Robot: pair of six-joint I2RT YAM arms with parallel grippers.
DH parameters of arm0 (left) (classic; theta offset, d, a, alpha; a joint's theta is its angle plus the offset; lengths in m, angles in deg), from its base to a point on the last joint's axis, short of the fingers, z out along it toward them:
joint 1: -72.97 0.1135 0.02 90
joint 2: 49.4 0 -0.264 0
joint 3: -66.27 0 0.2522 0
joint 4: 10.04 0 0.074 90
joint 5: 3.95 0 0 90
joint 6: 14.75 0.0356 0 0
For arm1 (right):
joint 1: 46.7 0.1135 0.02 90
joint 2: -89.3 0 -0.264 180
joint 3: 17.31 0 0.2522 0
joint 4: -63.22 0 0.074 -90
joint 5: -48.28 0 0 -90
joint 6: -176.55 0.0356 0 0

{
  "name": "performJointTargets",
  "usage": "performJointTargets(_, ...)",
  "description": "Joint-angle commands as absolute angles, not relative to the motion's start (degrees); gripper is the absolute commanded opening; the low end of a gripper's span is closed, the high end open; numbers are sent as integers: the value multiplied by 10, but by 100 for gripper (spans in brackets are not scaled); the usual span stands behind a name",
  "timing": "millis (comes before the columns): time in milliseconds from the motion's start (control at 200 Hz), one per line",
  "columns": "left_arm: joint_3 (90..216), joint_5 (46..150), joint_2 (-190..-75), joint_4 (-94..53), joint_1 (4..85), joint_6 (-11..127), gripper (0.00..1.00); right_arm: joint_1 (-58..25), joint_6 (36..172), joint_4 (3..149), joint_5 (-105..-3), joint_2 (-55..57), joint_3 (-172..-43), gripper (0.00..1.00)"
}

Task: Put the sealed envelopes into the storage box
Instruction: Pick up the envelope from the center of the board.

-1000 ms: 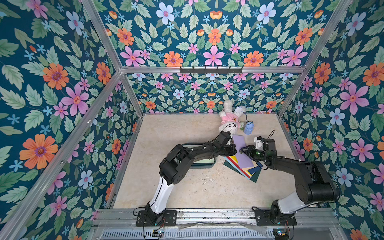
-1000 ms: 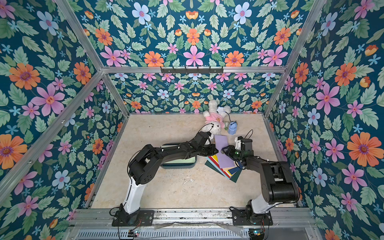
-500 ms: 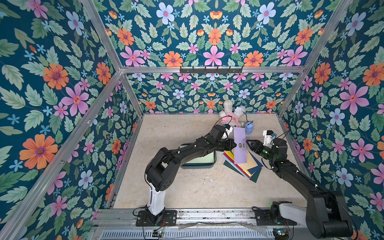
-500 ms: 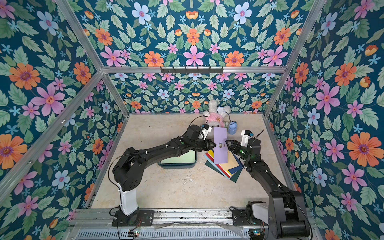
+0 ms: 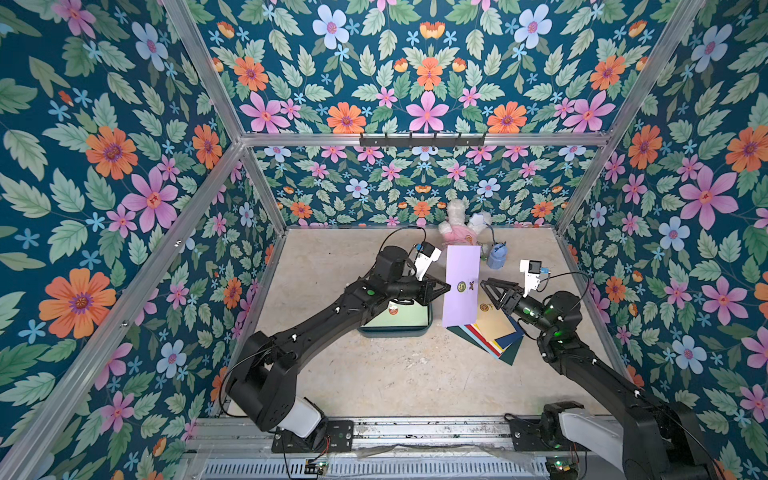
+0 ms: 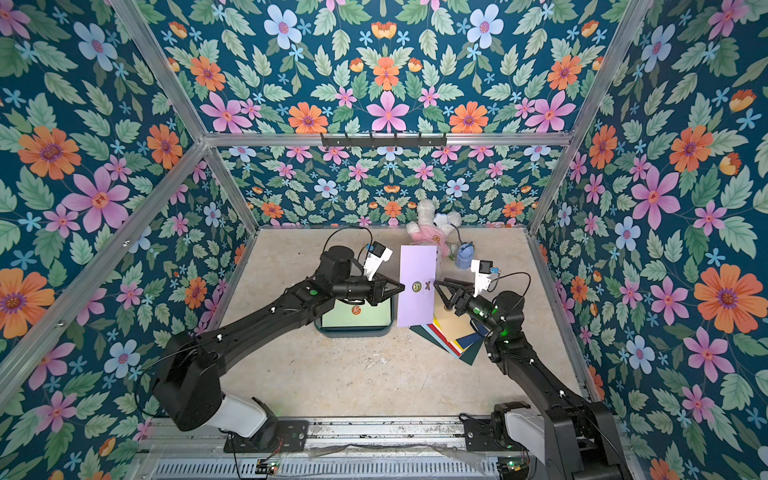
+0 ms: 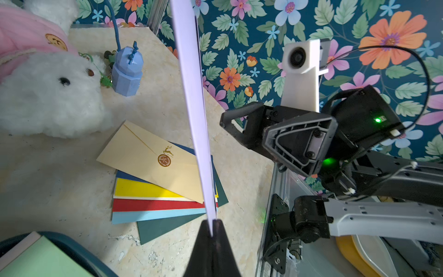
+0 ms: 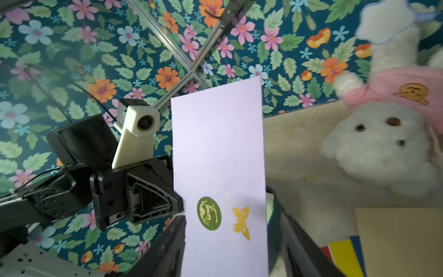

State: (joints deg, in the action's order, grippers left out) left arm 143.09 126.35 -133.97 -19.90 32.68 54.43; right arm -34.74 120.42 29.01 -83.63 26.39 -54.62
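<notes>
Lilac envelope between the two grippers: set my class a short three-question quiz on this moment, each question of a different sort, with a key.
1. True or false: the right gripper is clamped on the lilac envelope.
2. Which colour is the envelope lying in the storage box? A red; B light green; C navy.
3. Fill in: the top envelope of the pile bears a gold ___ beside its round seal.

Key:
1. False. Its jaws stand open beside the envelope's edge, and the left gripper pinches it.
2. B.
3. Deer.
</notes>
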Motion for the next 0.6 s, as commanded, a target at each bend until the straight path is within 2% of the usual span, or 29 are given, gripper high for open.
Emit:
performJointTargets(0, 1413, 1319, -1308, -173, 336, 555, 0, -331, 1191, 250, -868, 249, -553, 66)
performJointTargets(215, 1382, 1343, -1264, -146, 353, 542, 0, -317, 1212, 206, -904, 236, -552, 66)
performJointTargets(390, 1367, 1369, -1256, -106, 358, 514, 0, -295, 1243, 156, -951, 212, -561, 59)
performJointTargets(510, 1363, 1368, -1253, -109, 360, 514, 0, -274, 1232, 162, -963, 208, -577, 45)
performJointTargets(595, 1359, 1354, -1246, -122, 366, 518, 0, -268, 1202, 216, -958, 219, -596, 22)
